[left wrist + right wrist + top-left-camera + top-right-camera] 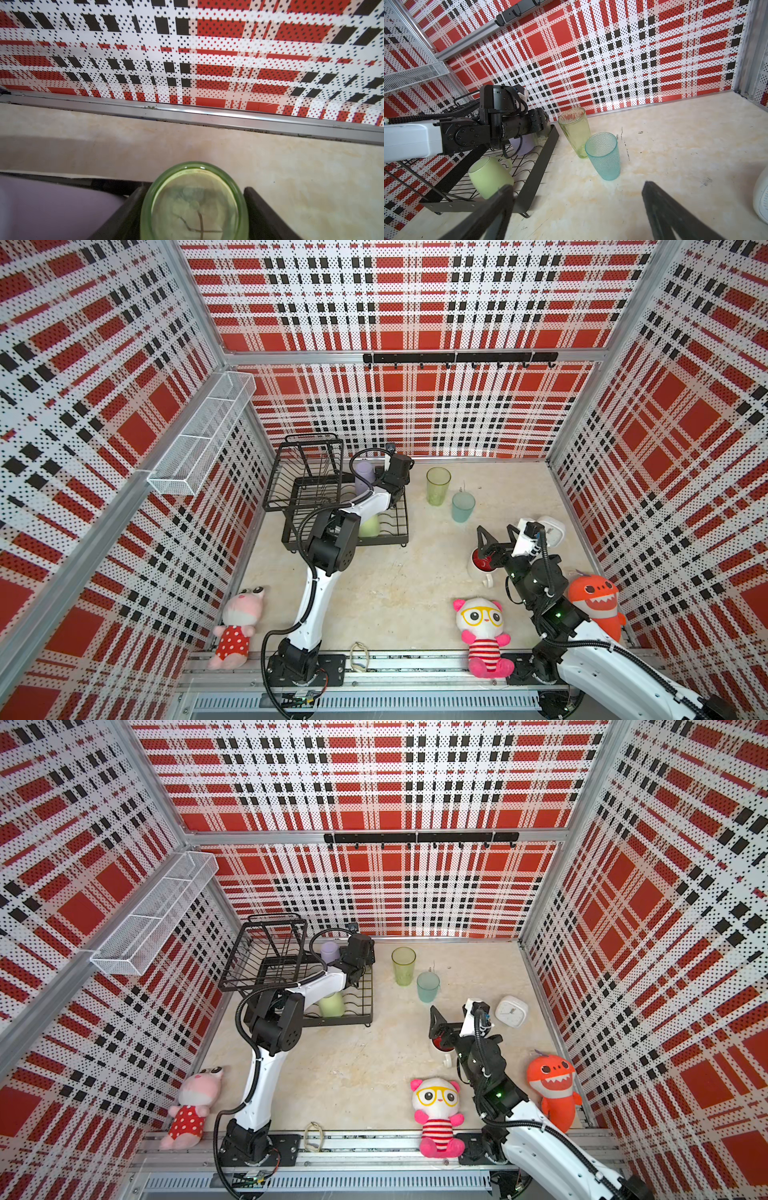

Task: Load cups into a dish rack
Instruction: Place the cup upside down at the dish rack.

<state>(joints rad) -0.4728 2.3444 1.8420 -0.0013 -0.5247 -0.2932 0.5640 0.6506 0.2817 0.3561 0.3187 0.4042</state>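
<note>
L claw (pixel 194 188) opening around bright green tumbler (pixel 195 207) – low over dish rack (pixel 405 514) far corner, just beside lavender cup (pixel 52 207) | step: I'm seating cup three; pale green mug (pixel 369 526) already racked | R claw (pixel 496 531) spread wide above white mug (pixel 478 568) on tabletop (pixel 374 593) | next: I'd finish releasing, lift clear – olive-green tumbler (pixel 437 485), teal tumbler (pixel 462 506) wait.

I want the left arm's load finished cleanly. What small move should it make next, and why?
Probably finish opening the left claw and let go. It is already releasing the green tumbler over the far corner of the dish rack, close beside the lavender cup already standing there. Whether the tumbler's bottom end touches the wires is hidden, so open slowly.
</note>
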